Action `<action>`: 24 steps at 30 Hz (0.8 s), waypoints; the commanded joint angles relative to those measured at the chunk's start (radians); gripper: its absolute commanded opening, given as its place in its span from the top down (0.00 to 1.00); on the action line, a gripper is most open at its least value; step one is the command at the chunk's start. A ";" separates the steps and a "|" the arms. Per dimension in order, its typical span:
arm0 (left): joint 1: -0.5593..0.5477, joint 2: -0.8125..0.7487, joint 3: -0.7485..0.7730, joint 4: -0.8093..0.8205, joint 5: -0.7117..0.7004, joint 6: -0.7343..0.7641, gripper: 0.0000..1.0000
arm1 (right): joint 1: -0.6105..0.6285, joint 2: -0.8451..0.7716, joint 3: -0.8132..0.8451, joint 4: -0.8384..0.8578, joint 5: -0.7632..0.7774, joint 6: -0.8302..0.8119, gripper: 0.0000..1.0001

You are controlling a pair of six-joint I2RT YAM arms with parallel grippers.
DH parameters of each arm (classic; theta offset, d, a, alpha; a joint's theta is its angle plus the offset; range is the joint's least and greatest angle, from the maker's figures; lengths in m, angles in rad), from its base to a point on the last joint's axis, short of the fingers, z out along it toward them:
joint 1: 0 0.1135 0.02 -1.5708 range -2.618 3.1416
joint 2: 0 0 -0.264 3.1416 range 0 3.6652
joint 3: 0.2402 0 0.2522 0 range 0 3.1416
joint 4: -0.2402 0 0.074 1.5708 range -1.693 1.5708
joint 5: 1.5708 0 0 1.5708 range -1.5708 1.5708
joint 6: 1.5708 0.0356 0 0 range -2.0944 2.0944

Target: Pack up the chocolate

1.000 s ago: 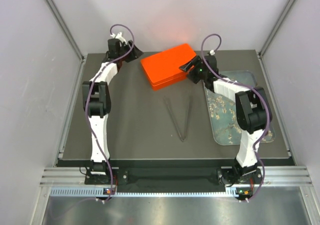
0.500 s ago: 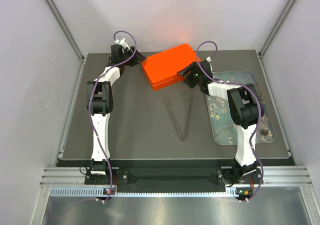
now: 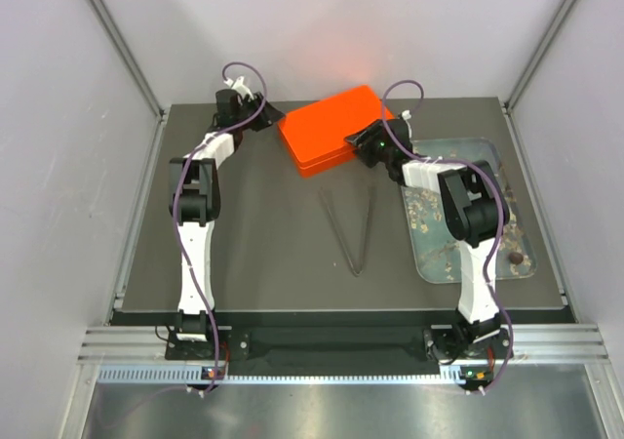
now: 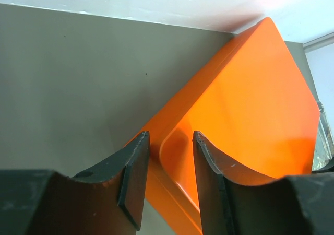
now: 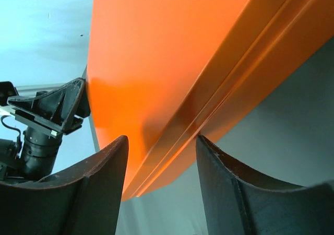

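An orange box (image 3: pixel 327 127) with its lid on lies at the back middle of the table. My left gripper (image 3: pixel 271 117) is at the box's left corner. In the left wrist view its jaws (image 4: pixel 171 136) stand apart astride that corner of the orange box (image 4: pixel 250 104). My right gripper (image 3: pixel 363 144) is at the box's right end, and its jaws (image 5: pixel 163 138) stand open around the front long edge of the orange box (image 5: pixel 156 47). One small brown chocolate (image 3: pixel 514 259) lies near the front right of the grey-blue tray (image 3: pixel 487 151).
Dark tongs (image 3: pixel 353 229) lie in a V on the mat in front of the box. The tray with its blossom print sits along the right side, partly under my right arm. Grey walls close in on both sides and the back.
Both grippers have moved in onto the box's left corner and front edge, and their jaws have narrowed. The right arm has swung left, uncovering the tray's front corner with the chocolate.
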 commanded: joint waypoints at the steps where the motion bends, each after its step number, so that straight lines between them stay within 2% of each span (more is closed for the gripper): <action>1: -0.013 -0.016 -0.021 0.067 0.047 0.005 0.57 | 0.014 0.016 0.047 0.071 0.001 0.016 0.47; 16: -0.015 -0.023 -0.059 0.066 0.061 0.010 0.59 | 0.014 0.039 0.044 0.140 -0.005 0.045 0.69; 24: -0.016 -0.021 -0.062 0.061 0.064 0.008 0.59 | 0.014 0.054 0.033 0.137 -0.002 0.068 0.71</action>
